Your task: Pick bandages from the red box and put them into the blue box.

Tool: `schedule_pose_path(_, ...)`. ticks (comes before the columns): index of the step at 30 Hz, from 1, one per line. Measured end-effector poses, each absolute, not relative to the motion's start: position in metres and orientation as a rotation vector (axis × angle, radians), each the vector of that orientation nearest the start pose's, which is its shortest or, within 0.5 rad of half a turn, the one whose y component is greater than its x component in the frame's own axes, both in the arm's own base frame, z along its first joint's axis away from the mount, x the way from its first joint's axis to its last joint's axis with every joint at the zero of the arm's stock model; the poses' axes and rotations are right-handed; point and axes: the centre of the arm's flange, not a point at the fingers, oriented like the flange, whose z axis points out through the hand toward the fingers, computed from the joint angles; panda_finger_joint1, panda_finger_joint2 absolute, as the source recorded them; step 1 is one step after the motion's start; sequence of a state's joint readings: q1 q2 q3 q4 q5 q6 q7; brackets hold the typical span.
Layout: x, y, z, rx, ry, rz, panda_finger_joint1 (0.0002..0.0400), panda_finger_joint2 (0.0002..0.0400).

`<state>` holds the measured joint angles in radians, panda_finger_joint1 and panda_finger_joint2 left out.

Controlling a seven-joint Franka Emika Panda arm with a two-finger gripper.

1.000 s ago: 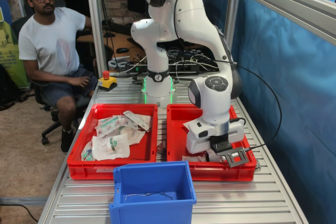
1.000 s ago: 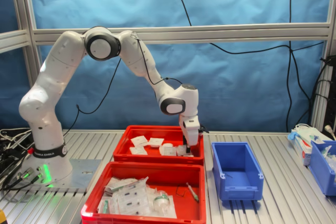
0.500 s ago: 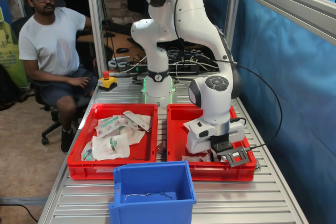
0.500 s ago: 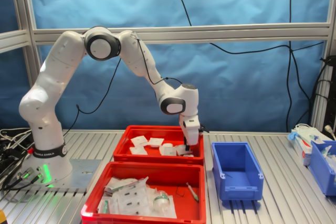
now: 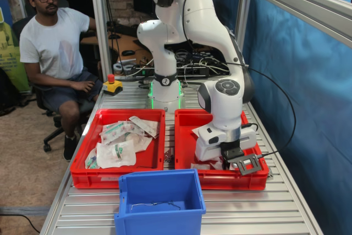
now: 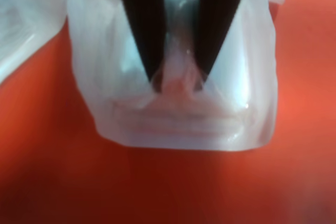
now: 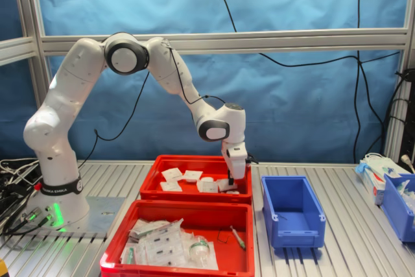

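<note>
The big white arm (image 7: 84, 89) bends over the table (image 5: 258, 207) and reaches down into the red box (image 7: 170, 194), the far tray in the second exterior view. In the first exterior view that same tray (image 5: 184, 136) sits on the right. Its twin red tray (image 7: 123, 251) is just beside it w/ bigger green-print pouches (image 7: 165, 248) inside.

The blue box (image 7: 290, 211) stands near the red box, to the second exterior view's right, apart from it. Its floor looks bare but for a thin bit of wire, tho that's hard to tell.

A man (image 5: 55, 48) sits on a chair at the first exterior view's far left.

The gripper (image 6: 176, 80) is low in the red box. In the wrist view its two dark fingers (image 6: 142, 30) are nearly closed and pinch the middle of one white bandage (image 6: 184, 119). The paper puckers between the tips. The red floor shows all round it.

More bandages (image 7: 181, 177) lie flat in the red box, left of the gripper in the second exterior view.
</note>
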<state>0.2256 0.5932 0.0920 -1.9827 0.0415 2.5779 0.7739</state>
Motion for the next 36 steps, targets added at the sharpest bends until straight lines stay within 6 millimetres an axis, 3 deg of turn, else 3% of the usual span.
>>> schedule_pose_path(7, 0.574, 0.185, 0.17, -3.013, 0.779, 0.144, 0.0036, 0.0036)
schedule_pose_path(15, 0.578, 0.171, 0.21, -3.027, 0.81, 0.158, 0.0036, 0.0036)
schedule_pose_path(21, 0.585, 0.153, 0.255, -3.019, 0.852, 0.117, 0.0036, 0.0036)
schedule_pose_path(26, 0.598, 0.126, 0.311, -2.988, 0.915, 0.03, 0.0036, 0.0036)
schedule_pose_path(30, 0.607, 0.112, 0.336, -2.966, 0.949, -0.024, 0.0036, 0.0036)
schedule_pose_path(32, 0.615, 0.096, 0.358, -2.947, 0.987, -0.067, 0.0036, 0.0036)
schedule_pose_path(36, 0.625, 0.074, 0.381, -2.926, 1.039, -0.108, 0.0036, 0.0036)
